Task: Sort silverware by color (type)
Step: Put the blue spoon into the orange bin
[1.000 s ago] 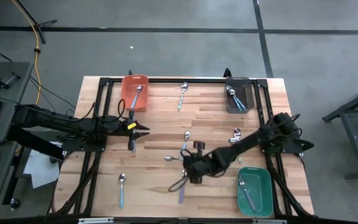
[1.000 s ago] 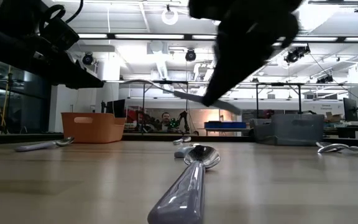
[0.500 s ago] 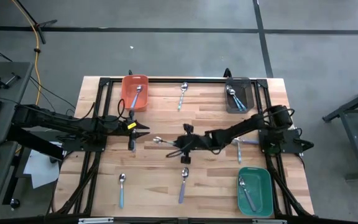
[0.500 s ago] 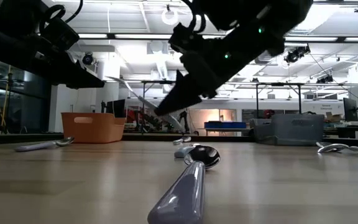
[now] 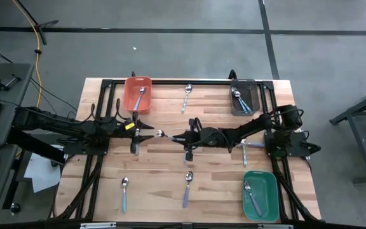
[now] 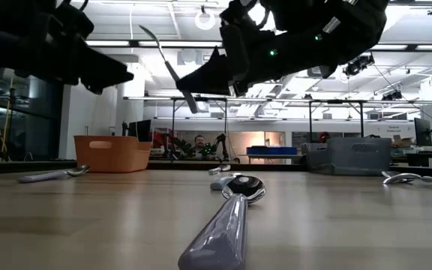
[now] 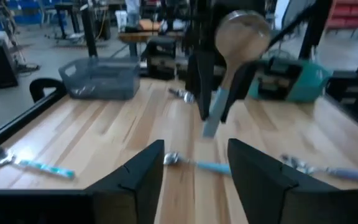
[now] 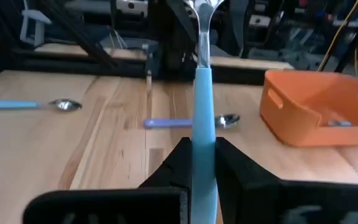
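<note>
Light-blue handled spoon is pinched in the right gripper, held up off the wooden table around mid-table with its silver bowl poking toward the left gripper, whose fingers are spread apart just short of it. Rest of the silverware is scattered about: one spoon in the orange bin, some in the grey bin, one in the green bin, plus loose ones on the wood, like the purple-handled spoon near the front edge.
</note>
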